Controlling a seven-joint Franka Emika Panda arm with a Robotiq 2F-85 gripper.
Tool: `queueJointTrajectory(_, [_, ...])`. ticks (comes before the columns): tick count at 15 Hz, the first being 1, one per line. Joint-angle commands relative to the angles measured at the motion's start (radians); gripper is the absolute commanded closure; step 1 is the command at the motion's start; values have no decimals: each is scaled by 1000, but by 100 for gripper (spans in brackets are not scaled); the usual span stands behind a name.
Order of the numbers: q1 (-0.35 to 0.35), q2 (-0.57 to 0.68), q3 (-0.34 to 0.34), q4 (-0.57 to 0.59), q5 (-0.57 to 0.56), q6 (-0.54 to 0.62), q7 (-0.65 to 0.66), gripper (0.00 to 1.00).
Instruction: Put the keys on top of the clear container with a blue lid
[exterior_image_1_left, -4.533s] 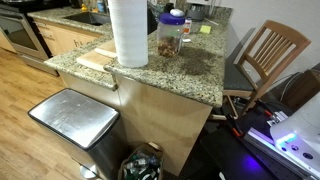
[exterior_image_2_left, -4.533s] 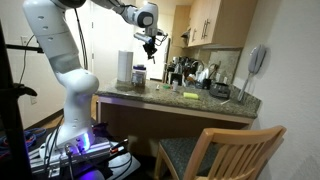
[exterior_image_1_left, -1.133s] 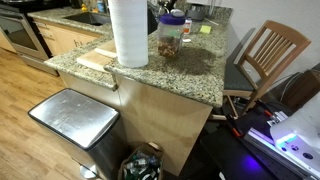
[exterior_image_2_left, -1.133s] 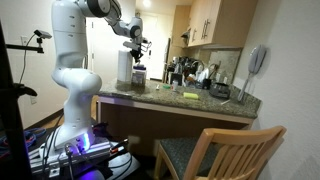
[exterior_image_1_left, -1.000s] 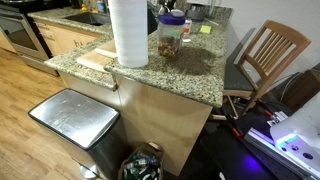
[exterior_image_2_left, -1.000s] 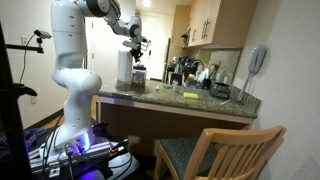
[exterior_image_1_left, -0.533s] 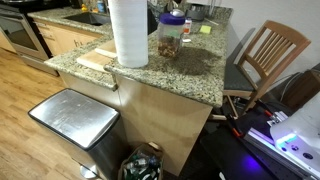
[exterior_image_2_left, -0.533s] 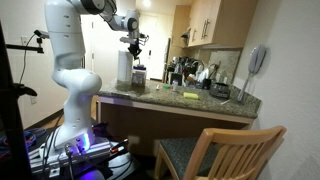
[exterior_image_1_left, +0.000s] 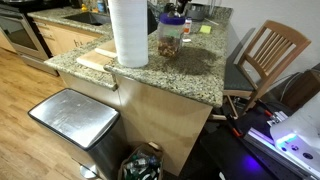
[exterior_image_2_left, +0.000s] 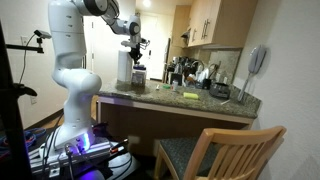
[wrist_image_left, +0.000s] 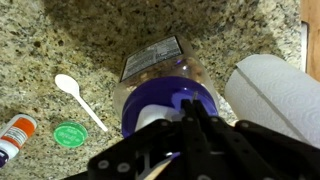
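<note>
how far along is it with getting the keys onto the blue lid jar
Done: the pincer hangs directly above the blue lid of the clear container, next to the paper towel roll. In hand: unclear, the keys are not discernible, so I cannot tell whether they are gripped. Left: keys lying on the lid, pincer withdrawn.

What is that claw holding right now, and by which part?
Unclear; the keys are not discernible, so whether it grips them, and by which part, cannot be told. The claw hangs just above the blue lid of the clear container, but its dark fingers hide most of what is between them.
</note>
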Motion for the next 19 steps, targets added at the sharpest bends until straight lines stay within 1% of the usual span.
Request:
queueJointTrajectory(1, [-4,0,7,-11,8,-5,-11,99])
queueJointTrajectory(4, [1,-5,11,-17,13,6,-16,99])
queueJointTrajectory(5, [2,-9,15,-16,10,6,-8,71])
queueJointTrajectory(6, [3,-13,17,-17,12,7,-8,68])
queueJointTrajectory(7, [3,-16,20,-17,4,7,-4,64])
queueJointTrajectory(8, [3,-19,21,-17,3,7,-2,56])
queueJointTrajectory(10, [0,-37,24,-14,-10,1,24,43])
queueJointTrajectory(12, [-1,-68,22,-12,-2,-2,20,28])
queueJointTrajectory(13, [0,-95,20,-11,13,-15,9,23])
queueJointTrajectory(14, [2,-125,15,-11,37,-28,-6,14])
queueJointTrajectory(16, [8,-186,-7,-10,124,-60,-53,2])
queueJointTrajectory(17, [-2,-120,21,6,64,-15,-4,0])
queueJointTrajectory(18, [-3,-144,20,7,74,-23,-9,11])
queueJointTrajectory(19, [-3,-151,21,7,72,-23,-7,5])
